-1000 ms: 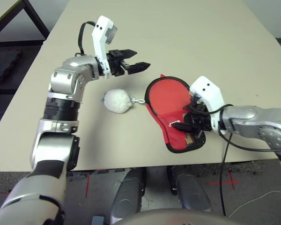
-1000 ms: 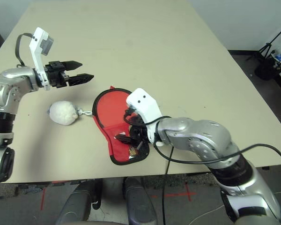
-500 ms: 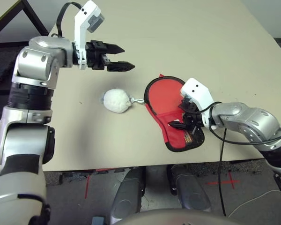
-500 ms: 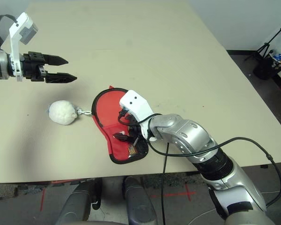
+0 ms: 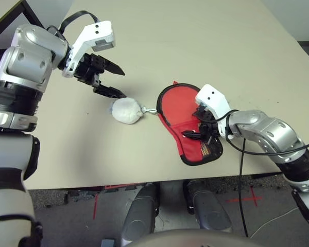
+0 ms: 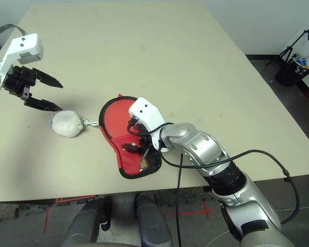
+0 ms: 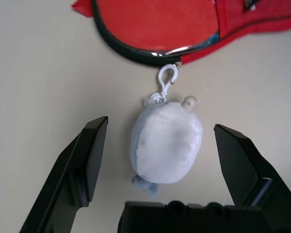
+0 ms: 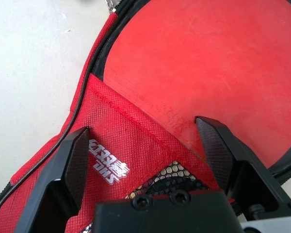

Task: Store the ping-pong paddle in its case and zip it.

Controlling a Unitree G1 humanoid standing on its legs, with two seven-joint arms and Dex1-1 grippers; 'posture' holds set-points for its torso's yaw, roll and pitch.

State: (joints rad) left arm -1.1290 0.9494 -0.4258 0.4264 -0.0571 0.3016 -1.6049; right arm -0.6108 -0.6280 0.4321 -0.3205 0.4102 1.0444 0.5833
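While fluffy pom-pom (image 7: 167,145) lies oval | case (image 8: 131,160) woven red fabric, mesh

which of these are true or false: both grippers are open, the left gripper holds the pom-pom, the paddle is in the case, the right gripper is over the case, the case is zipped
1. Both grippers are open. True: left gripper and right gripper stand open.
2. The left gripper holds the pom-pom. False: its fingers stand apart from it on both sides.
3. The paddle is in the case. True.
4. The right gripper is over the case. True.
5. The case is zipped. False: the paddle's red face shows through the opening.
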